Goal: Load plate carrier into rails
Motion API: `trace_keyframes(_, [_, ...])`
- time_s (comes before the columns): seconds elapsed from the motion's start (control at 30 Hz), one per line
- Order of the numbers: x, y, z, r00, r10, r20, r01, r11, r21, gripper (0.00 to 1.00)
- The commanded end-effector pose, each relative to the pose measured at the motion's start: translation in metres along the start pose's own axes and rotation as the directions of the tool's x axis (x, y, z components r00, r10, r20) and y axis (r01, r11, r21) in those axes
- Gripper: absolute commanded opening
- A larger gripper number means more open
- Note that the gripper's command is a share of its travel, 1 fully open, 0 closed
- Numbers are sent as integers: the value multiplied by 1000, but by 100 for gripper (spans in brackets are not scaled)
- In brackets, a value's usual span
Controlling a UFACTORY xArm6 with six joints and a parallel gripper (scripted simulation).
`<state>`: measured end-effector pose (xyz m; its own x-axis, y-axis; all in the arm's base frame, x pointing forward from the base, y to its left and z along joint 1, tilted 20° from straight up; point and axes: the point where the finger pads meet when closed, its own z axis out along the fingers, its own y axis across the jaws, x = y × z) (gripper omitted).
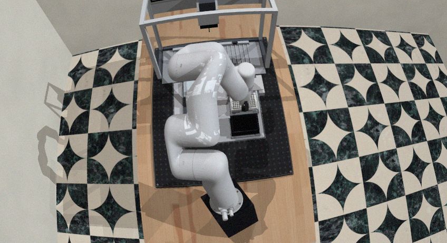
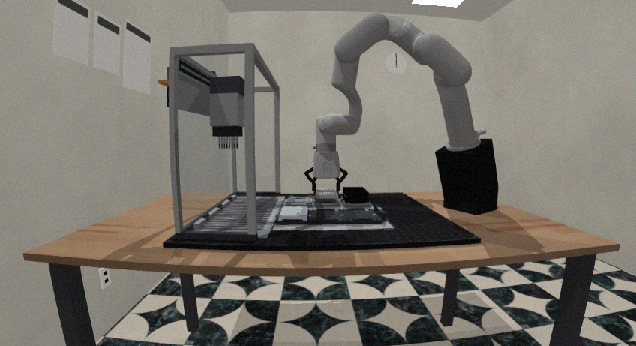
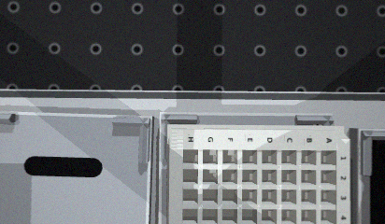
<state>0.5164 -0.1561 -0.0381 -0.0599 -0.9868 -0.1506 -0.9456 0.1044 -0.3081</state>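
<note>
Bench as I see it: a wooden table (image 2: 133,248) on dark legs over checkered floor (image 1: 370,115). Lying directly on its top: a black perforated mat (image 1: 269,165), and the arm's black pedestal (image 2: 468,195) near one end.

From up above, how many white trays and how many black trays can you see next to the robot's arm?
White trays: 1, the 96-well plate gripped by the gripper
Black trays: 1, the deep-well block in its nest
Total: 2 in view; the arm may hide others.
</note>
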Motion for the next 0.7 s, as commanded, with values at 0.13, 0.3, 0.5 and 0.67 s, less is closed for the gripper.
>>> trace_keyframes(0.13, [0,-1,-2,1000,0,-1,0,1000,2,0])
trace_keyframes(0.3, [0,-1,-9,1000,0,-1,0,1000,2,0])
trace_keyframes(0.5, [0,-1,-19,1000,0,-1,0,1000,2,0])
trace_keyframes(0.67, [0,-1,-24,1000,0,-1,0,1000,2,0])
